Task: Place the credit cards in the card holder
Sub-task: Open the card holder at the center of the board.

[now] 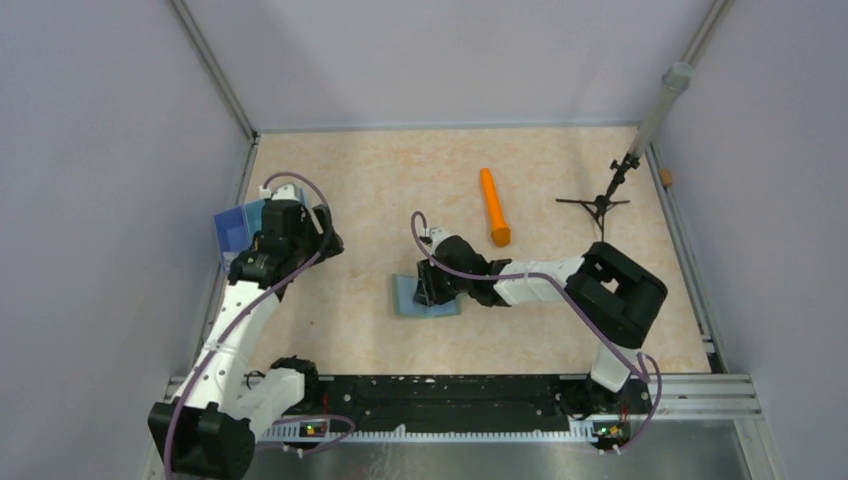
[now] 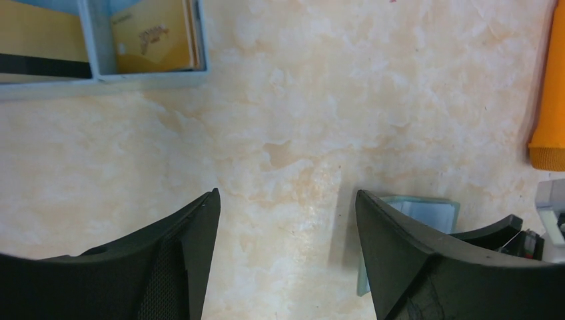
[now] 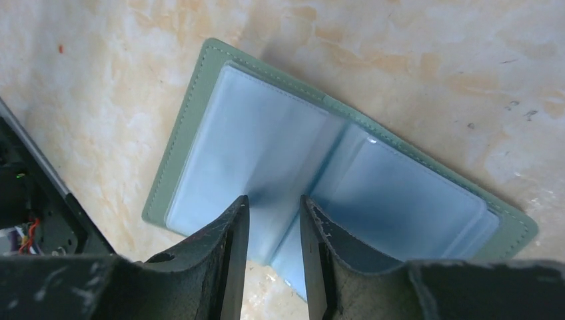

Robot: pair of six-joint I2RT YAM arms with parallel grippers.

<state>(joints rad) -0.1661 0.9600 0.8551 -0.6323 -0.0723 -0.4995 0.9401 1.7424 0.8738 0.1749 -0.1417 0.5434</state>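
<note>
Item 1. My left gripper (image 2: 286, 195): fingers spread wide, nothing between them, only bare tabletop (image 1: 380, 180) below. It hangs near the blue tray (image 2: 150, 77) at the left side of the tabletop, not touching it.

Item 2. My right gripper (image 3: 274, 200): fingers drawn near together with a narrow gap, pointing down over the centre fold of the card holder (image 3: 400, 193). Pale blue shows in the gap. I cannot tell whether an inner leaf is nipped between them or they merely stand over it.

Item 3. Card holder: lying open and flat on the tabletop near the middle, towards the near edge. It has a grey-green border and two pale blue inner panels facing up. No card is visible in it.

Item 4. Credit cards (image 2: 154, 37): gold-tan, in a compartment of the blue tray. The neighbouring compartment holds another with a dark stripe. They are well apart from the card holder.

Item 5. Orange cylinder (image 1: 494, 207): lying on its side, beyond the card holder and to its right.

Item 6. Small black stand (image 1: 598, 203): at the far right of the tabletop, with a pale rod slanting up from it.
</note>
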